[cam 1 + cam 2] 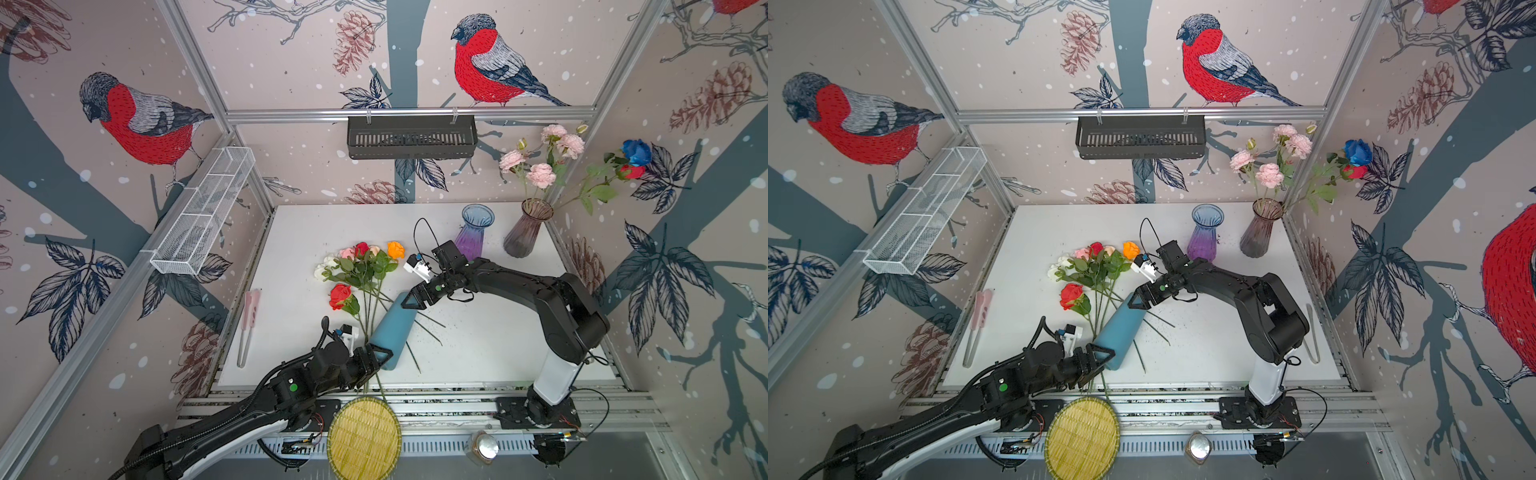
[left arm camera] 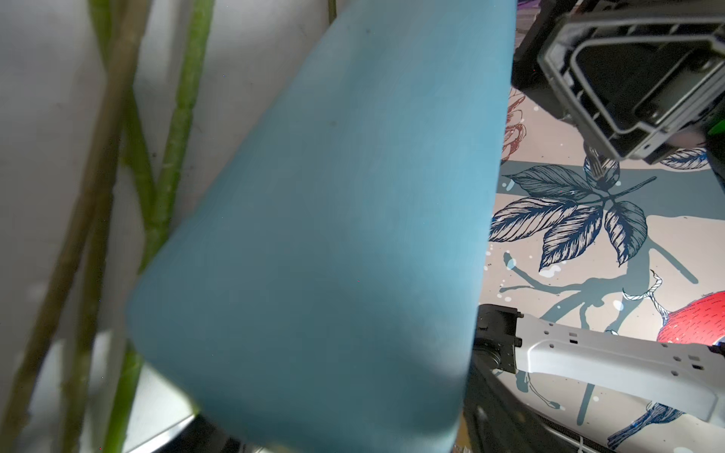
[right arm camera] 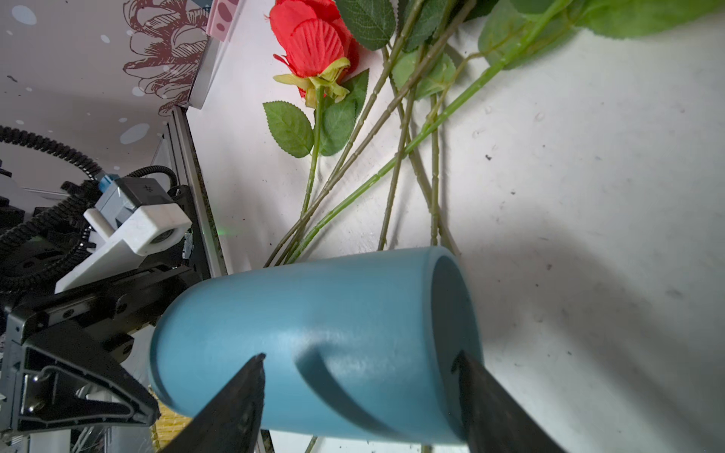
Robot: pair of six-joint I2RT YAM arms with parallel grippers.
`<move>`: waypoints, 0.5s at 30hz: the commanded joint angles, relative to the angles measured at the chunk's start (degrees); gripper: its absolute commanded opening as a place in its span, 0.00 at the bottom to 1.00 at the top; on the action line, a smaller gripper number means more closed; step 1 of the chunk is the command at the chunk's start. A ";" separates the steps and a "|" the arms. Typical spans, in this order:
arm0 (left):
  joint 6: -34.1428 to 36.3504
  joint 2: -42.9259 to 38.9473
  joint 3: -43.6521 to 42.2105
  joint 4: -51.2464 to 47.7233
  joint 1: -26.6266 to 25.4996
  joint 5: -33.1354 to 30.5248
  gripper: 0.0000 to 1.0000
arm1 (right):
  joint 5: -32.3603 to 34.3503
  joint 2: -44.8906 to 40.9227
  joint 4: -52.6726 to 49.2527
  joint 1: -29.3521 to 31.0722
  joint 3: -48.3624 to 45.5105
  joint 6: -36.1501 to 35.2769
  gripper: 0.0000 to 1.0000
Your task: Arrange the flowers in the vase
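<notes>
- Blue matte cylindrical vase (image 1: pixel 392 328) lies tipped on the white table (image 1: pixel 498 349), across the stems of the loose artificial flowers (image 1: pixel 361 266); righting it could drag or scatter them.
- Right hand (image 1: pixel 413 303) straddles its mouth end, spread apart, not clamped; closing off-centre could roll it.
- Left hand (image 1: pixel 380 357) sits at its base; whether it clamps, I cannot tell.

The blue vase (image 3: pixel 314 313) hides the middle of the flower stems (image 3: pixel 398 161) under it.
</notes>
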 commanded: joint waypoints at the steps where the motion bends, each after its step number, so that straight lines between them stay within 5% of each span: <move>1: 3.90 1.47 1.07 5.42 1.98 -2.42 0.78 | -12.16 -1.28 -2.26 0.85 -1.24 -1.19 0.76; 15: 11.76 11.09 3.99 8.31 12.15 7.21 0.78 | -22.76 -4.02 -5.94 5.15 -4.59 -8.09 0.68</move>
